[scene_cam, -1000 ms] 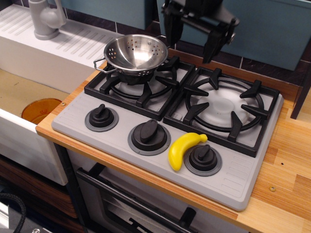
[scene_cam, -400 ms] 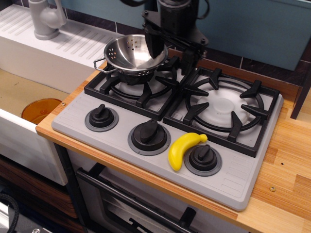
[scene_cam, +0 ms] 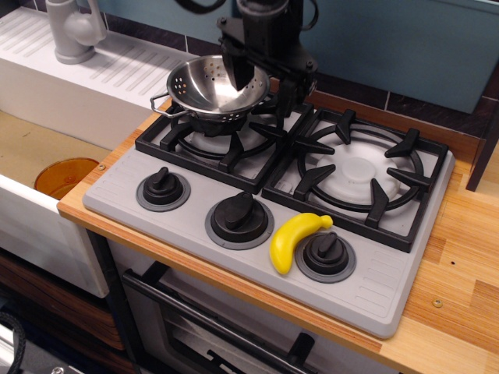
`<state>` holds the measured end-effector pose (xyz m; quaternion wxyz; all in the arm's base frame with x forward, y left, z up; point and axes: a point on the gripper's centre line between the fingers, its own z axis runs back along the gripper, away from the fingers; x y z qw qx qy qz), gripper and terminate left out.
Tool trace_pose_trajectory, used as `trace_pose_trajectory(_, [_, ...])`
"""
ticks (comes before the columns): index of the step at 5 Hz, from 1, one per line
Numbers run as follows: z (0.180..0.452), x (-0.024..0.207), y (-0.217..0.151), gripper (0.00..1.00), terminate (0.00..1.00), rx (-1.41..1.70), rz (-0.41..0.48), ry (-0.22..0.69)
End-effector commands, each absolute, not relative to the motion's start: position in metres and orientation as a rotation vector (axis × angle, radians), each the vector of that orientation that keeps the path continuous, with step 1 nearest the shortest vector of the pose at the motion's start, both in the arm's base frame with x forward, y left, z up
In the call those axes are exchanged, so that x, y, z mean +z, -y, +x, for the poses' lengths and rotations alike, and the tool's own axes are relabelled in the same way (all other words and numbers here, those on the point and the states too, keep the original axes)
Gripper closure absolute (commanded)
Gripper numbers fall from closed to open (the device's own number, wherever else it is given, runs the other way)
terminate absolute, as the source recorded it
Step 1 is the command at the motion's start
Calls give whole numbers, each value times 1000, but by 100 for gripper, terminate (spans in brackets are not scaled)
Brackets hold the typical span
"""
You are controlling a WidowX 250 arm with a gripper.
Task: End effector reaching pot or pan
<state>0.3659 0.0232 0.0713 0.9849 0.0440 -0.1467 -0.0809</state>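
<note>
The black claw (scene_cam: 262, 88) stands wide, tapered fingers straddling the right rim of the shiny perforated steel colander (scene_cam: 209, 88).

Teal wall (scene_cam: 405, 47) above dark tiles (scene_cam: 437, 109), wooden counter (scene_cam: 452, 273), white sink (scene_cam: 47, 164), grey faucet (scene_cam: 74, 27)

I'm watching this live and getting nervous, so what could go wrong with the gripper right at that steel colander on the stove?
The gripper is open, with one finger inside the steel colander and the other outside its right rim. Coming down crooked, it could strike the rim and tip or slide the colander, which sits on the uneven bars of the left burner grate. The rim is thin and shiny, so a pinch there might slip.
</note>
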Motion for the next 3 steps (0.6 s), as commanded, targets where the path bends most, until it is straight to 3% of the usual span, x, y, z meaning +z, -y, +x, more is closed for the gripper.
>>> trace_pose_trajectory(1, [368, 65, -26, 0, 0, -116, 99, 208])
trace_pose_trajectory(2, [368, 65, -26, 0, 0, -116, 99, 208])
trace_pose_trajectory(3, [368, 65, -26, 0, 100, -116, 99, 208])
